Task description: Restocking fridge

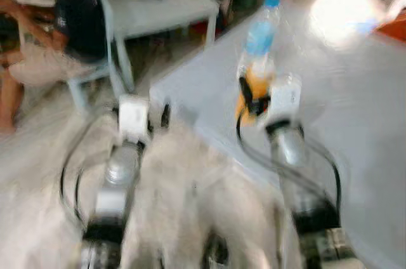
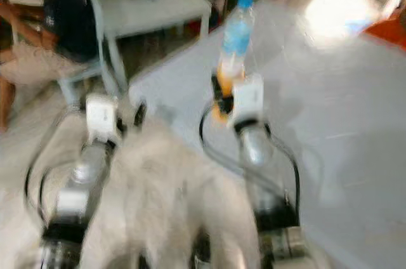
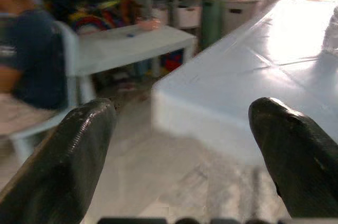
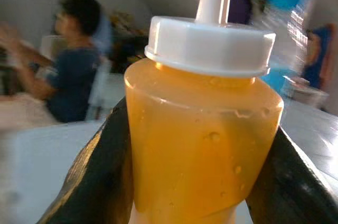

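While the right claw [image 4: 195, 182] grips an orange sauce bottle [image 4: 203, 139] over the desk [image 1: 355, 123], the left claw [image 3: 185, 150] hangs spread apart.

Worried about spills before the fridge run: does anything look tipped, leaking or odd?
Nothing stands out. The right gripper holds the orange squeeze bottle upright, its white cap on, with no drips visible. The water bottle stands upright on the table. The head views are blurred, so small spills could be missed.

Head cameras look down; wrist cameras face along the jaws.
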Controlling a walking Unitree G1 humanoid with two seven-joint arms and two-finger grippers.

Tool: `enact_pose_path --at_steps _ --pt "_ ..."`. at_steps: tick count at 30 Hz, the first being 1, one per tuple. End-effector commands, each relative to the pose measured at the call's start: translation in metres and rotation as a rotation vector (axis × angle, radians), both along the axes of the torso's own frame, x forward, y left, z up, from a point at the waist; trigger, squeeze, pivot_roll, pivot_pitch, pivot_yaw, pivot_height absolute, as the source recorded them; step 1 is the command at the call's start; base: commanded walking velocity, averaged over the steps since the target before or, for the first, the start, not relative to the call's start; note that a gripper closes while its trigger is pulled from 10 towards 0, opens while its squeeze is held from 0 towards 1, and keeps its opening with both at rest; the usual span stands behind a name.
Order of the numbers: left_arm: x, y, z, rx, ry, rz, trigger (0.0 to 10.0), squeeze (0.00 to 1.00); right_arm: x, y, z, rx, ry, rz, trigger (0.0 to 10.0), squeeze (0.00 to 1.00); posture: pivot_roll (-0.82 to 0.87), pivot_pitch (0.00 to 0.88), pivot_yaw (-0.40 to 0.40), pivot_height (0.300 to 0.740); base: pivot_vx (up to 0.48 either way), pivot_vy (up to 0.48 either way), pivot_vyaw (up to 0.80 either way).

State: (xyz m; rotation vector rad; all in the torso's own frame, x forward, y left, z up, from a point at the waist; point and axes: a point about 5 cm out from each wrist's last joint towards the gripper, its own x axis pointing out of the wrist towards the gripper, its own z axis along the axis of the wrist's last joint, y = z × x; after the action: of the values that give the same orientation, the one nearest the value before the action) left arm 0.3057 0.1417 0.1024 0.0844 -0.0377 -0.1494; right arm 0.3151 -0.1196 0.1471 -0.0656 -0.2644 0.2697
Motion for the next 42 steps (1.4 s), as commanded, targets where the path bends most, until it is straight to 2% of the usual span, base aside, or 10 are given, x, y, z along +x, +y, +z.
enact_pose_path --at_steps 1,7,14,19,21,24,42 --pt "0.001 0.001 0.001 0.004 -0.006 0.006 10.0 0.0 0.002 0.001 0.004 0.004 -0.007 0.014 10.0 0.0 -0.04 0.028 -0.035 0.74 -0.27 0.0 0.0" --pt "0.001 0.003 0.001 0.007 -0.005 0.011 10.0 0.0 0.0 -0.002 -0.002 -0.012 0.017 0.011 10.0 0.0 -0.04 0.029 -0.034 0.74 -0.269 0.0 0.0" --pt "0.001 0.004 -0.001 0.001 -0.005 0.008 10.0 0.0 -0.003 0.001 -0.002 -0.035 0.007 0.053 10.0 0.0 -0.04 0.023 -0.031 0.74 -0.037 0.0 0.77" --pt "-0.008 0.02 -0.013 0.002 0.041 0.05 10.0 0.0 -0.007 0.0 -0.005 -0.034 0.012 0.052 10.0 0.0 -0.05 0.018 -0.03 0.74 0.0 0.0 0.8" --pt "-0.016 0.03 -0.019 0.015 0.06 0.079 10.0 0.0 -0.01 -0.001 -0.011 -0.036 0.03 0.05 10.0 0.0 -0.05 0.02 -0.019 0.74 0.0 0.0 0.8" --pt "-0.021 0.035 -0.023 0.008 0.077 0.105 10.0 0.0 -0.012 -0.001 -0.013 -0.04 0.036 0.053 10.0 0.0 -0.04 0.02 -0.015 0.74 0.0 0.107 0.8" --pt "-0.021 0.035 -0.019 -0.023 0.055 0.106 10.0 0.0 -0.017 0.001 -0.019 -0.067 0.041 0.075 10.0 0.0 -0.04 0.019 -0.018 0.74 0.0 0.034 0.8"
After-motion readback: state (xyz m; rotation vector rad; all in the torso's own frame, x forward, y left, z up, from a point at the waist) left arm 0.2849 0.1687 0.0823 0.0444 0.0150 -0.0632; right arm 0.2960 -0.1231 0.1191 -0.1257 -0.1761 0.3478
